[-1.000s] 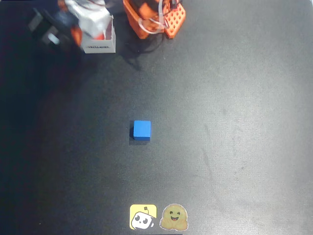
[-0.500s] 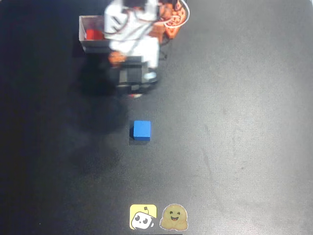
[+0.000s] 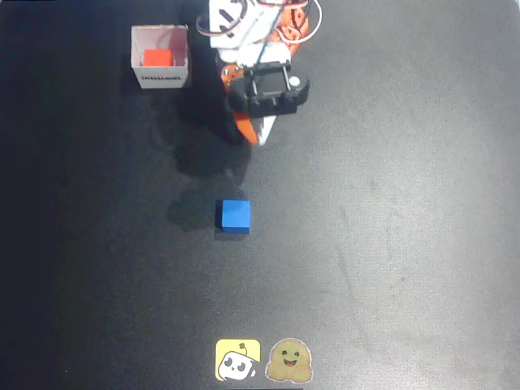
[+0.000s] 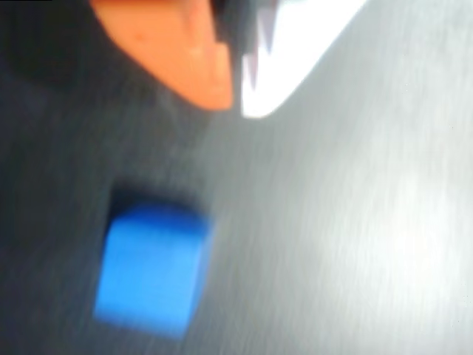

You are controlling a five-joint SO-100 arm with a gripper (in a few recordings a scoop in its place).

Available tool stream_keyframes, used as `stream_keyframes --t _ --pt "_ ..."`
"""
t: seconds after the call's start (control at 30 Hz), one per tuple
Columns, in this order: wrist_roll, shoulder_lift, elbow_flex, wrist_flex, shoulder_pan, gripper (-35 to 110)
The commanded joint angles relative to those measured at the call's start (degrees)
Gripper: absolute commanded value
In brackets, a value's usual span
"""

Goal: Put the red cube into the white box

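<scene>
In the overhead view we start at the near edge of the black table (image 3: pixel 390 244), where two stickers sit side by side: a yellow robot-face sticker (image 3: pixel 237 360) and, touching its right side, a tan smiling-blob sticker (image 3: pixel 289 361). Beyond them lies a wide bare stretch of table. The blue cube (image 3: pixel 236 216) stands alone near the table's middle, with open room on every side; the whole right half of the table is free, and so is the left half up to the far-left corner.

Farther back, the gripper (image 3: pixel 262 136) hangs over the table between the blue cube and the far edge, its orange and white fingers pointing toward the cube but well apart from it. In the wrist view the gripper (image 4: pixel 238 100) shows an orange finger and a white finger with their tips nearly together, only a thin dark slit between them and nothing held; the picture is blurred, so we judge the jaws closed or almost so. The blue cube (image 4: pixel 151 270) shows below the tips there.

At the far edge, left of the arm's base, the white box (image 3: pixel 162 77) stands open upward, its lettered wall facing the near side. The red cube (image 3: pixel 158 58) rests inside it, against the near wall, clear of the gripper.
</scene>
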Motion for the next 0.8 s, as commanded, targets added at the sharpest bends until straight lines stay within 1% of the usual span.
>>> stream_keyframes --t 0.0,0.03,0.13,0.33,0.47,0.53,0.77 --pt "1.58 0.18 4.57 -9.14 -0.44 0" --pt "1.85 0.18 6.94 -12.39 -0.44 0" --pt "2.46 -0.97 7.82 -13.45 0.0 0" --pt "4.13 0.26 7.82 -2.46 0.53 0" --pt "4.22 0.26 7.82 8.7 1.14 0" --pt "4.13 0.26 7.82 12.39 1.23 0" --pt "4.22 0.18 7.82 12.39 1.14 0"
